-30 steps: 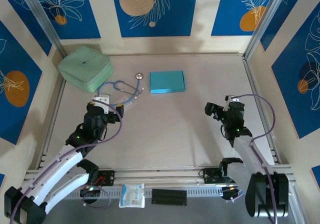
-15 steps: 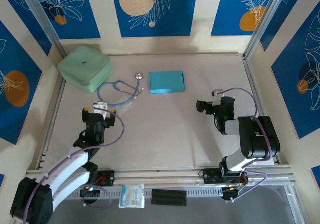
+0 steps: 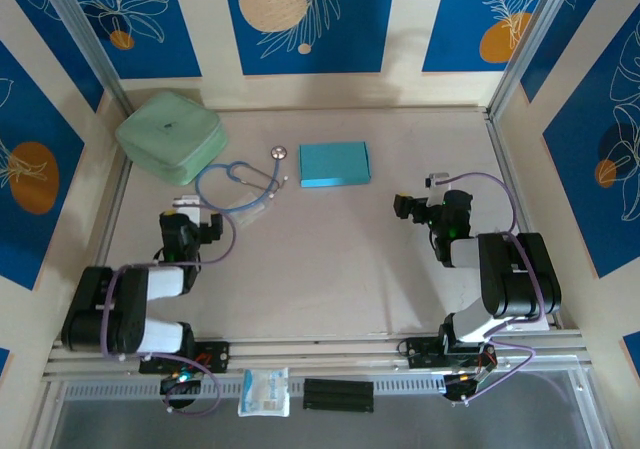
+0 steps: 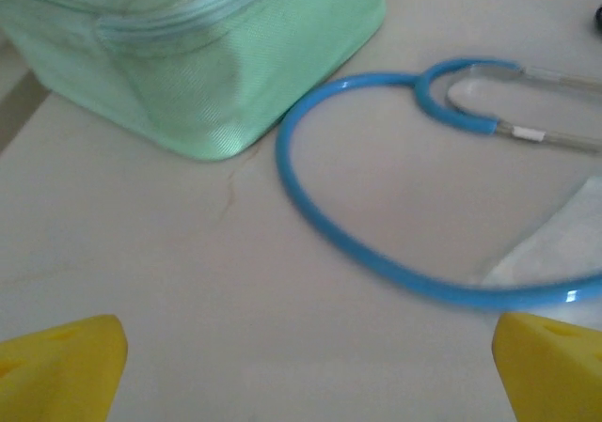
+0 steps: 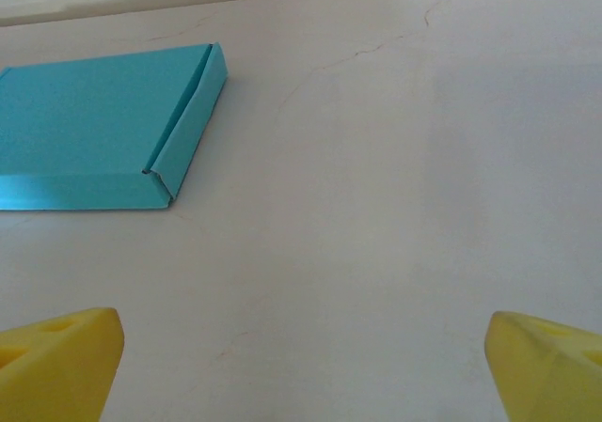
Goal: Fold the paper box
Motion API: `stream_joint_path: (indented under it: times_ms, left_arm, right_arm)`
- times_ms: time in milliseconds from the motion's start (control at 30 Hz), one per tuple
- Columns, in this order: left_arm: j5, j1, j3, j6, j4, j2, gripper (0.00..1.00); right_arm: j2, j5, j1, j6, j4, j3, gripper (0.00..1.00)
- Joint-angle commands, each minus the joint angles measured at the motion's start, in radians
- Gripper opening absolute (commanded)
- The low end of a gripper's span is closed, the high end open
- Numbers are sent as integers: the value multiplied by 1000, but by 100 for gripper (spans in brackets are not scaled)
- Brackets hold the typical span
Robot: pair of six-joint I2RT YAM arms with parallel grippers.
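The paper box lies flat on the table at the back centre, a slim closed teal rectangle; the right wrist view has it at the upper left, one side flap edge visible. My left gripper hovers low at the near left, open, its yellow fingertips wide apart over bare table. My right gripper is at the right, open too, fingertips spread with nothing between them. Both grippers are well clear of the box.
A mint-green zipped case sits at the back left, close ahead of the left gripper. A blue stethoscope curls between case and box. A clear packet and a black part lie on the front rail.
Both arms have pulled back and folded toward their bases. The left gripper moved left and nearer; the right shifted slightly left. The box has not moved.
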Motion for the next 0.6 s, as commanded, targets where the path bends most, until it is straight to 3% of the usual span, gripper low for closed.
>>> stream_joint_path:
  times_ms: [0, 33, 100, 133, 567]
  left_arm:
    - [146, 21, 65, -39, 185, 139, 99]
    - [174, 20, 73, -27, 252, 190, 99]
    - [194, 17, 123, -12, 62, 139, 99]
    - [198, 15, 107, -9, 151, 170, 99]
    - [210, 15, 106, -6, 135, 161, 99]
  right_arm:
    - [-8, 21, 3, -7, 4, 21, 99]
    - [-8, 20, 3, -7, 2, 21, 99]
    - [-8, 20, 2, -7, 1, 21, 99]
    - [-7, 20, 2, -7, 4, 20, 99]
    - [-7, 19, 2, -7, 2, 22, 99]
